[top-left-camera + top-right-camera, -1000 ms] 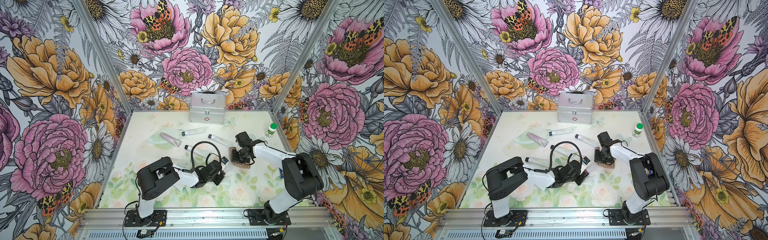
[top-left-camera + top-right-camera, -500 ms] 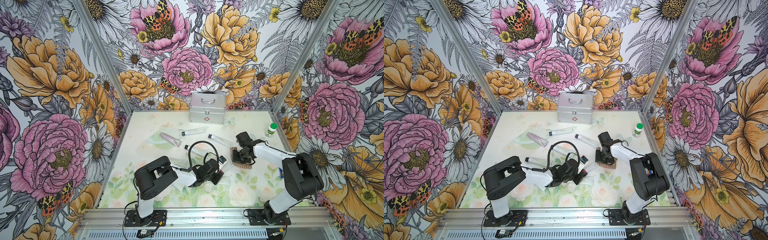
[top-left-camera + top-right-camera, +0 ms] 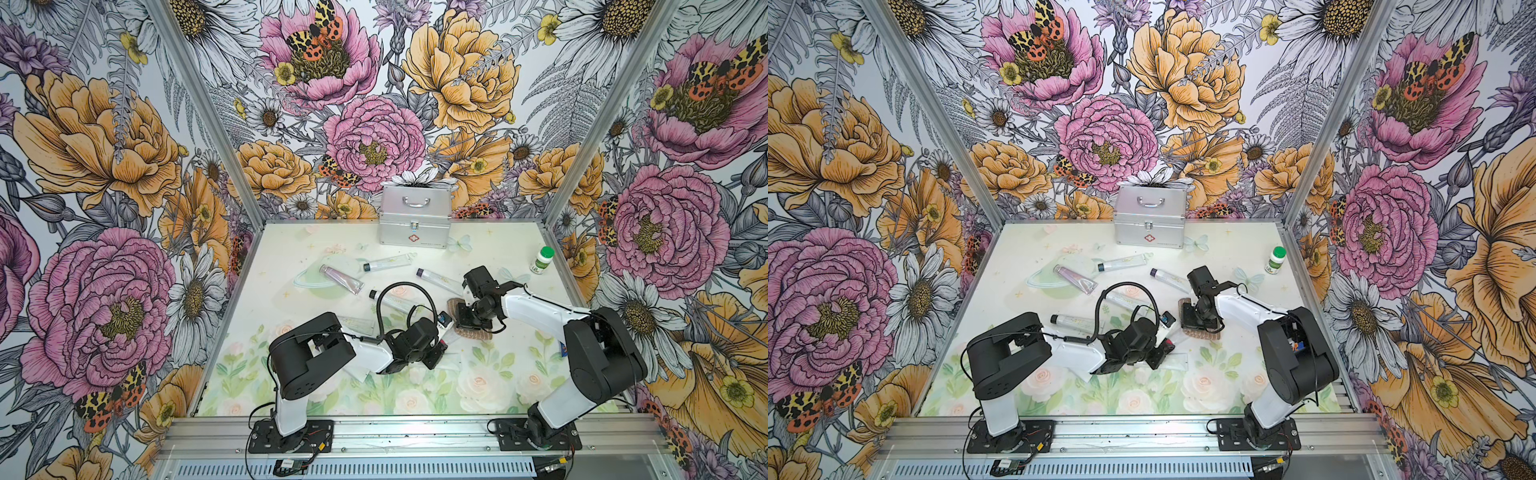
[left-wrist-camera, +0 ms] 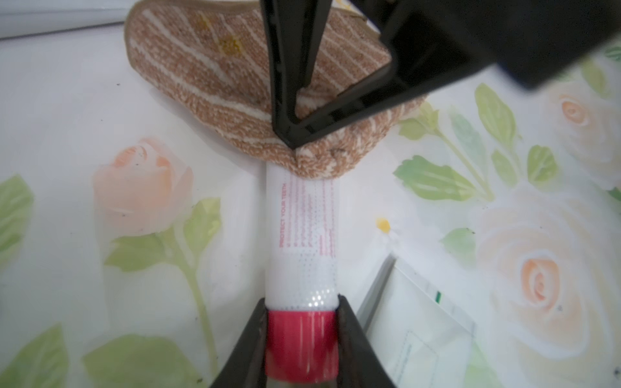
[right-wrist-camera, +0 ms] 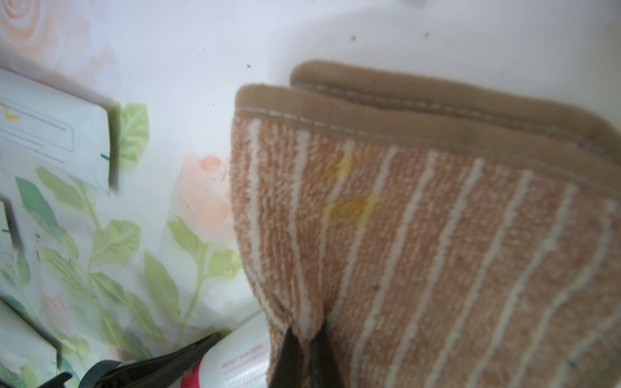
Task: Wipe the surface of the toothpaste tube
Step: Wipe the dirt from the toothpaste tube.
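Toothpaste tube [image 4: 302, 235] at mid-desk [image 4: 67, 117], red cap [image 4: 302, 342] clenched in the left hand [image 4: 302, 309]. The right hand [image 4: 292, 144] grips a striped cloth [image 4: 208, 77] covering its far end. A white packet [image 4: 420, 319] lies just beside.

You have six tubes [image 3: 386, 262] on the tabletop [image 3: 286, 249]: one pink tube [image 3: 340, 279], four clear ones with dark caps, and one white tube [image 4: 301, 235] with a red cap. Count one metal case [image 3: 415, 216], one green-capped bottle [image 3: 543, 259] and one striped cloth [image 4: 215, 70]. Of the flat white packets [image 4: 420, 322] you can make out at least two; an arm blocks part. There are two arms [image 3: 540, 307], each with one pincer: left pincer [image 4: 301, 312], right pincer [image 5: 306, 339].
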Controlling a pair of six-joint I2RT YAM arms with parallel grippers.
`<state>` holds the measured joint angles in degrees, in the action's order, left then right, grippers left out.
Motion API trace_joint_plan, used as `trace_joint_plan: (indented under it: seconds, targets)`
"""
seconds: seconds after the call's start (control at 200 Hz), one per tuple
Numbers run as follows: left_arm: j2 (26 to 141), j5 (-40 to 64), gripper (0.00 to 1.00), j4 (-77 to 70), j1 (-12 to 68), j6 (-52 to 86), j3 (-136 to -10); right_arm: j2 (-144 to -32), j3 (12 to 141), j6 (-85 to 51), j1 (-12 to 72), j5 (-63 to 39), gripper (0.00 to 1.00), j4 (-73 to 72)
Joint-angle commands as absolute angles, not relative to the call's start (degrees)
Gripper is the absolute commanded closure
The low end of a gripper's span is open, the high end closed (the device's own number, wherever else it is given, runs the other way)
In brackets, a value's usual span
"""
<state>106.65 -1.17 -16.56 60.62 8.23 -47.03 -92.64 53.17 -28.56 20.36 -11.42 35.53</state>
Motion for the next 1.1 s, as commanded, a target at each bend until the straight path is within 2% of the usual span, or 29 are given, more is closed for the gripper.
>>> trace_joint_plan:
  seconds: [0.0,0.2,0.63,0.851,0.996,1.096]
  targets:
    - [106.3,-1.3,0.78,-13.4,59.8,9.0,-45.2,-95.5,51.8,-27.8,18.3,-1.5,1.0,38.4]
    - [106.2,-1.3,0.78,-13.3,59.7,8.9,-45.2,-95.8,52.8,-27.3,17.2,-2.9,1.0,38.3]
    - [106.6,-1.3,0.78,-13.5,59.6,8.8,-45.5,-90.7,49.5,-32.0,24.9,-16.9,1.0,35.7]
    - [106.6,-1.5,0.78,-13.5,59.5,8.8,-45.4,-91.7,48.0,-31.4,23.2,-11.4,1.0,36.1]
    - [106.0,-1.8,0.79,-13.5,59.6,8.8,-45.0,-92.8,49.4,-29.9,20.4,-2.9,1.0,38.3]
    - [106.0,-1.9,0.79,-13.6,59.5,8.9,-45.0,-93.7,50.2,-28.8,18.4,-0.7,1.0,38.3]
